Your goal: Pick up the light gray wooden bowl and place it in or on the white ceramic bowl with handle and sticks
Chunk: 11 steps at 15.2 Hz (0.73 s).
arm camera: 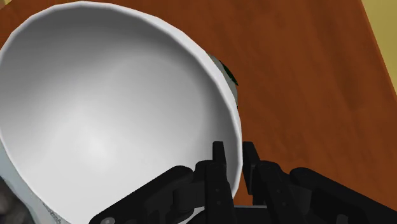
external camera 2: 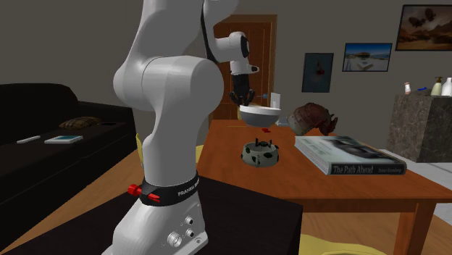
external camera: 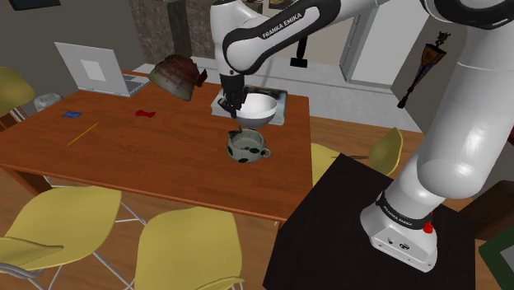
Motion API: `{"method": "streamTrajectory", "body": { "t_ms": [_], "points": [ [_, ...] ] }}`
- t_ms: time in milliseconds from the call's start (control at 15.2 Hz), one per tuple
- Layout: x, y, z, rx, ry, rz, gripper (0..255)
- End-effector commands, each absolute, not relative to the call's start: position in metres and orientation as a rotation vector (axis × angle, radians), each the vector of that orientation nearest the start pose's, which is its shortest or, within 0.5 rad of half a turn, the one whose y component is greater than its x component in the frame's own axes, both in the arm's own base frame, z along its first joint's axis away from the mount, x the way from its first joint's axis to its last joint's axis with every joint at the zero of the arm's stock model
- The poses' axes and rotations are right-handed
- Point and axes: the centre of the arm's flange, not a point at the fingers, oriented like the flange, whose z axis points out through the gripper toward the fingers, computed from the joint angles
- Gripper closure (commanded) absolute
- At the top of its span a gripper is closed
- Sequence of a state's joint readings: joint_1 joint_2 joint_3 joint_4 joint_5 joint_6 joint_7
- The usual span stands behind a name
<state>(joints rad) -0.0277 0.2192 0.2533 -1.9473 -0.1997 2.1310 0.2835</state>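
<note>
My black gripper (external camera: 234, 105) is shut on the rim of a plain light grey bowl (external camera: 258, 109) and holds it in the air. Just below stands a white bowl with a handle and dark spots (external camera: 246, 147) on the brown wooden table (external camera: 123, 152). From the second exterior view the held bowl (external camera 2: 259, 114) hangs clearly above the spotted bowl (external camera 2: 261, 153), with the gripper (external camera 2: 241, 97) at its rim. In the wrist view the grey bowl (arm camera: 108, 121) has its rim clasped in the gripper (arm camera: 234, 169), and an edge of the spotted bowl (arm camera: 233, 81) peeks out behind it.
A book (external camera 2: 349, 155) lies on the table behind the bowls. A brown rounded object (external camera: 175, 76), a laptop (external camera: 99, 69), a pencil (external camera: 81, 134) and small items sit farther along the table. Yellow chairs (external camera: 189, 247) stand around it. The dark stand (external camera: 362, 239) is close by.
</note>
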Motion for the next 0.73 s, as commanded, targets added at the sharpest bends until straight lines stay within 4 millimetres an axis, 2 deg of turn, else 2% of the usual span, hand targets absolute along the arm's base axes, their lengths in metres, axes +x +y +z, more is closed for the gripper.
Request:
{"method": "streamTrajectory", "body": {
  "t_ms": [0,660],
  "points": [
    [0.589,0.119,0.361,-3.257,-0.075,-0.007,255],
    [0.589,0.119,0.308,-3.257,-0.075,-0.007,255]
  ]
}}
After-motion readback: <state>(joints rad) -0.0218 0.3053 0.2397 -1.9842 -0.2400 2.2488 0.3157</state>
